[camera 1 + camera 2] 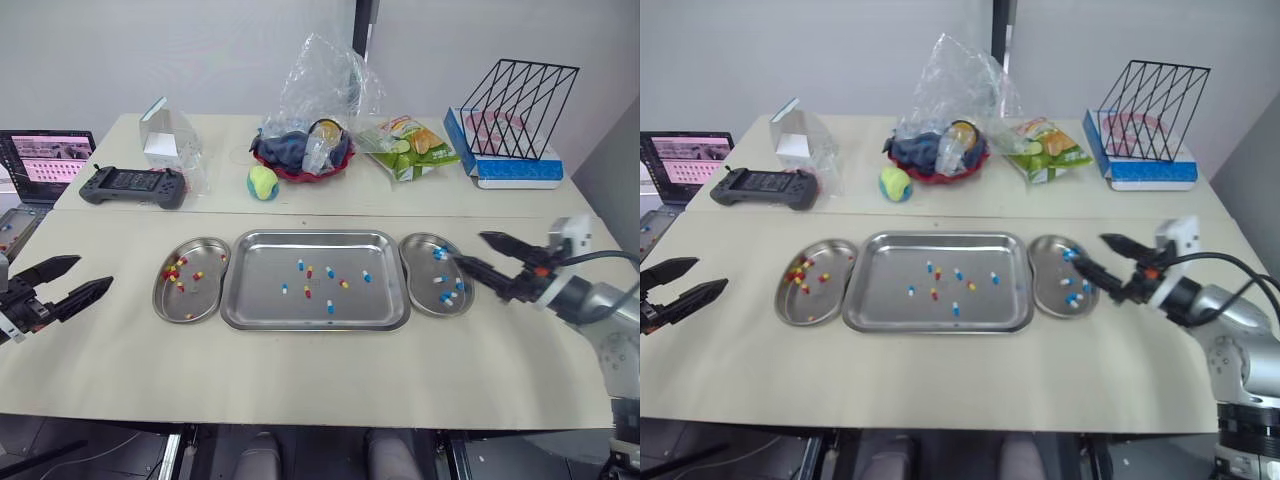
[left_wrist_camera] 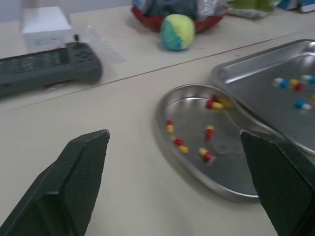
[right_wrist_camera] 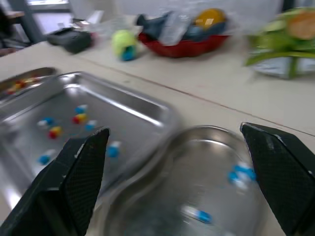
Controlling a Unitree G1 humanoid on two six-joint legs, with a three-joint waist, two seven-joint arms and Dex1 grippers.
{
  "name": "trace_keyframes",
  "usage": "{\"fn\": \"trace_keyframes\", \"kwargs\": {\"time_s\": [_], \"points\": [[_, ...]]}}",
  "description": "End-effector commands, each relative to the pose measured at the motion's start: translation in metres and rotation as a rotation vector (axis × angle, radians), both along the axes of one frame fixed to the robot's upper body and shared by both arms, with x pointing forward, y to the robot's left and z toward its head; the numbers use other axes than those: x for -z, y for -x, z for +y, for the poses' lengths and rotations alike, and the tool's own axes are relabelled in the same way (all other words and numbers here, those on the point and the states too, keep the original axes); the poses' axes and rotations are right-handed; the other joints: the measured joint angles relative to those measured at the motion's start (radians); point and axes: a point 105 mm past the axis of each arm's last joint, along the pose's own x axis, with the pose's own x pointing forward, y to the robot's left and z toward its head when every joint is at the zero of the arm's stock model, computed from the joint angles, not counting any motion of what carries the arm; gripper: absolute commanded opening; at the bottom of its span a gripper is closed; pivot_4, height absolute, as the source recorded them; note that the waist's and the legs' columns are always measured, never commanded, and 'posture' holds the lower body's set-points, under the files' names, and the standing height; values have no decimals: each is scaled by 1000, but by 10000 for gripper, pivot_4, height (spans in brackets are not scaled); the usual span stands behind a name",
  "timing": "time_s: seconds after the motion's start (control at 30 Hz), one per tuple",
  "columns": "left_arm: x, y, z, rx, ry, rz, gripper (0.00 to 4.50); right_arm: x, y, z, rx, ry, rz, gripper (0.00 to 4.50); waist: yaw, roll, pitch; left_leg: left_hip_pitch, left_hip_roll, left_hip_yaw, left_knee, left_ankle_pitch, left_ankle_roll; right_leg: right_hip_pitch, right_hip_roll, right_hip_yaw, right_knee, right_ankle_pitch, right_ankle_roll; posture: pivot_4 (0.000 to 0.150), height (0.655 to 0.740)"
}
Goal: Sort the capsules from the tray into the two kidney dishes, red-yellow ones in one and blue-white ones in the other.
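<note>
head views: the steel tray lies at the centre of the near table, with a kidney dish touching or just beside each short end. i count about eight loose capsules in the tray, a mix of red-yellow capsules and blue-white capsules, scattered over its middle.

the left kidney dish holds only red-yellow capsules, clustered toward its far outer part. the right kidney dish holds only blue-white ones.

left gripper: fingers spread wide with nothing between them, above bare table well apart from the left dish, on its outer side. its wrist view looks between the two fingers toward that dish and the tray corner.

right gripper: fingers likewise parted and empty, tips well above the outer side of the right dish. its wrist view shows that dish between the fingers, the tray beyond.

far table: a dark handheld controller, a small white carton, a yellow-green ball, a red bowl under crumpled clear plastic, a green snack bag, and a black wire rack on a blue box. a laptop stands off the far left corner.
</note>
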Motion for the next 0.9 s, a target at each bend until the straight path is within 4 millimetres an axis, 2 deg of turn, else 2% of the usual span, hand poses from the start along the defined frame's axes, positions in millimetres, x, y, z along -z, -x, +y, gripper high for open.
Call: {"fn": "trace_keyframes", "kwargs": {"time_s": [0.03, 0.1, 0.17, 0.33, 0.43, 0.5, 0.57, 0.67, 0.9], "points": [[-26, 9, -6, 61, 30, -21, 44596, -16, 9, 44, -146, -39, 15, 45000, 0, 0, 0, 0, 0, 0, 0, 0, 0, 0, 0, 0, 0, 0, 0, 1500, 7380], [-27, 11, -17, 107, 57, -10, 44596, -13, 9, 75, -230, -1, 31, 45000, -1, 0, 0, 0, 0, 0, 0, 0, 0, 0, 0, 0, 0, 0, 0, 1500, 7380], [-27, 12, -30, 146, 65, -6, 44596, -17, 4, 110, -268, 43, -36, 45000, -1, 0, 0, 0, 1, 0, 0, 0, 0, -1, 0, 0, 1, 0, 0, 1500, 7380], [-26, 19, -48, 181, 62, 15, 44596, -28, -11, 153, -188, 48, -100, 45000, 1, -1, 0, -2, 0, 0, 0, 0, 0, -2, 0, 0, 0, 0, -1, 1500, 7380], [-28, 22, -52, 180, 62, 12, 44596, -13, -15, 179, -172, 177, -84, 45000, 3, -1, 0, -3, 1, 0, 0, 0, 0, -5, 0, 0, 2, 0, -1, 1500, 7380], [-29, 22, -51, 163, 56, -3, 44596, -5, -18, 195, -154, 137, -16, 45000, 3, -1, 0, -3, 0, 0, -1, 0, 0, -6, 0, 0, 3, 0, -1, 1500, 7380], [-32, 21, -52, 154, 53, -20, 44596, 4, -18, 205, -145, 135, 60, 45000, 0, -1, 0, -2, 1, 0, -1, 0, 0, -6, 0, 0, 5, 0, -1, 1500, 7380], [-37, 20, -58, 165, 55, -34, 44596, 16, -15, 223, -177, 172, 80, 45000, 1, -1, 0, -3, 0, 0, -1, 0, 0, -10, 0, 0, 10, 0, -1, 1500, 7380], [-38, 20, -62, 167, 59, -36, 44596, 30, -22, 242, -131, 222, 81, 45000, -7, -2, -1, -3, 1, 0, -1, 0, 0, -14, 0, -1, 13, -1, -3, 1500, 7380]]}}
